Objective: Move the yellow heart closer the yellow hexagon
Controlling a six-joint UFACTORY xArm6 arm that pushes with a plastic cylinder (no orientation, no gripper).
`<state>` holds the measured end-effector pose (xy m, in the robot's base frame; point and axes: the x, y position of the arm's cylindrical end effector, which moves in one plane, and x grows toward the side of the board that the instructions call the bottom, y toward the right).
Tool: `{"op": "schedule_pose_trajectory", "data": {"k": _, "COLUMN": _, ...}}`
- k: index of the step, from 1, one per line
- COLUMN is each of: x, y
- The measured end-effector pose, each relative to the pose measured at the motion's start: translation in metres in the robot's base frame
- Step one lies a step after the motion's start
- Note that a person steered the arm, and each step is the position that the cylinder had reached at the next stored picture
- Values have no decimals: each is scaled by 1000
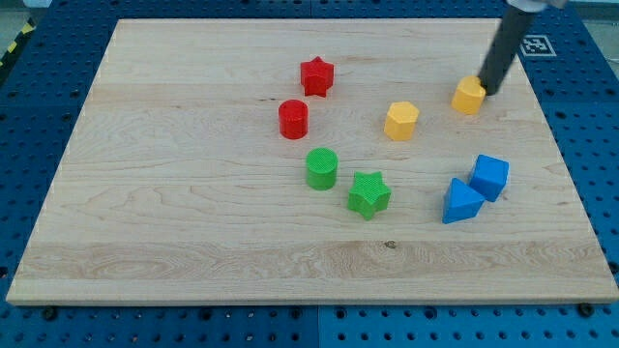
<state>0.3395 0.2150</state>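
The yellow heart point(468, 96) lies at the view's upper right on the wooden board point(174, 193). The yellow hexagon point(400, 121) lies to its left and a little lower, about a block's width away. My tip point(488, 91) is at the heart's right side, touching or almost touching it. The dark rod rises from there toward the view's top right.
A red star point(316, 76) and a red cylinder point(293, 119) lie left of the hexagon. A green cylinder point(321, 168) and a green star point(368, 194) lie below the centre. A blue cube point(489, 177) and a blue triangular block point(461, 202) lie at lower right.
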Motion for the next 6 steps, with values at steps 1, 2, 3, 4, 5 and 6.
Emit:
{"op": "schedule_pose_trajectory", "data": {"k": 1, "x": -9, "y": -8}}
{"op": "schedule_pose_trajectory", "data": {"k": 2, "x": -9, "y": -9}}
{"op": "schedule_pose_trajectory", "data": {"k": 3, "x": 6, "y": -15}}
{"op": "schedule_pose_trajectory", "data": {"k": 4, "x": 30, "y": -19}}
{"op": "schedule_pose_trajectory", "data": {"k": 5, "x": 28, "y": -20}}
{"op": "schedule_pose_trajectory", "data": {"k": 6, "x": 0, "y": -18}}
